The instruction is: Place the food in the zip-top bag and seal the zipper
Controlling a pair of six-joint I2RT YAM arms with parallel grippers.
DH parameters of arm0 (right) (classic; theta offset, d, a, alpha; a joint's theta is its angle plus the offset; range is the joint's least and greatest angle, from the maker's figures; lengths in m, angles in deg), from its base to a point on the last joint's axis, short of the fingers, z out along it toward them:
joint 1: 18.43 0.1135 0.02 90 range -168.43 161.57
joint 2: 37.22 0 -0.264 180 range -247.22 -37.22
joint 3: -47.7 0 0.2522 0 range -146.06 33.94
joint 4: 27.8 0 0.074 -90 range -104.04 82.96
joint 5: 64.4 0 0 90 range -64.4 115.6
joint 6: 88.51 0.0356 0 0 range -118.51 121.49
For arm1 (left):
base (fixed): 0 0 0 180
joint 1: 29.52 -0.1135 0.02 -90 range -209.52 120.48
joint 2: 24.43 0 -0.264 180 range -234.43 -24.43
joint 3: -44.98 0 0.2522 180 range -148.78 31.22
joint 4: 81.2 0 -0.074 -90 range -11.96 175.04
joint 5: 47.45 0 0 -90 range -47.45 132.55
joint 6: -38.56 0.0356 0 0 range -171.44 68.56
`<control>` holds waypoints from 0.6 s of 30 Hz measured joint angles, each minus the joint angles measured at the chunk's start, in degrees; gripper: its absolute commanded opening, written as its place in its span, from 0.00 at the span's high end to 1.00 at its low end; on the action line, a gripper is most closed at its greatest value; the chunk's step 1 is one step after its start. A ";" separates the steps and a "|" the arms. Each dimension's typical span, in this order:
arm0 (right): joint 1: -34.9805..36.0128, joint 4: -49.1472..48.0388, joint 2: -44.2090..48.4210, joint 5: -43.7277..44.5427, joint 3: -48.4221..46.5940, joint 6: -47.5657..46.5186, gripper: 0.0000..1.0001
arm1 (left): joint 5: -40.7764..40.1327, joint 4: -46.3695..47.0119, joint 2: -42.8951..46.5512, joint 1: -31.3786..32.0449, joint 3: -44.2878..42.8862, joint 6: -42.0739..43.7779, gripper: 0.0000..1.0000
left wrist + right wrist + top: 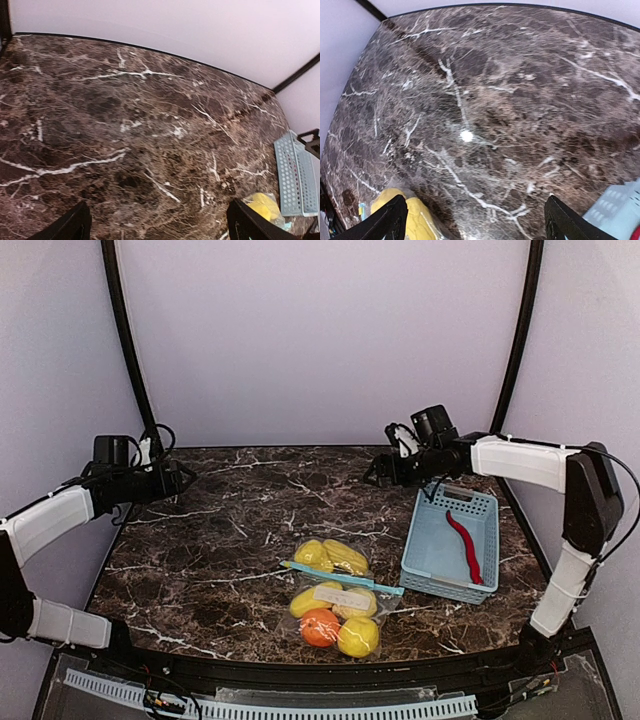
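Top external view: the zip-top bag [340,597] lay flat by the middle of the near edge of the tabletop [250,510], holding an orange [319,627] and glossy yellow pieces [358,637]. Two more yellow pieces [330,556] sat just beyond its teal zipper strip [345,578]; whether film covered them could not be told. The red chili [464,542] lay loose in the pale blue basket [428,550] toward the right edge. It looked light, slim and slick, best pinched across its middle, with the basket walls hampering a low approach. The limp, crinkly bag would likely slide unless pinned at the stiffer strip. The left tool [180,480] hung near the left edge and the right tool [378,472] just past the basket's far end, both well apart from the food. Left wrist view: fingers [75,222] stood wide apart over bare marble, clasping nothing. Right wrist view: fingers [390,222] likewise spread and empty, yellow food showing at lower left.
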 measured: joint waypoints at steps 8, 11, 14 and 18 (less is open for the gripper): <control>-8.02 -0.59 8.17 6.71 9.62 0.09 0.04 | -11.28 1.75 1.90 -7.32 1.95 1.44 0.02; -11.61 -1.33 12.35 9.42 14.36 0.33 0.03 | -16.22 1.90 3.10 -7.82 2.29 2.71 0.01; -14.47 -3.43 18.49 12.11 20.04 0.33 0.02 | -20.74 2.47 6.16 -7.85 3.67 3.58 0.01; -16.46 -8.83 29.14 15.69 28.30 -0.46 0.02 | -24.30 4.61 11.21 -7.85 6.16 4.00 0.01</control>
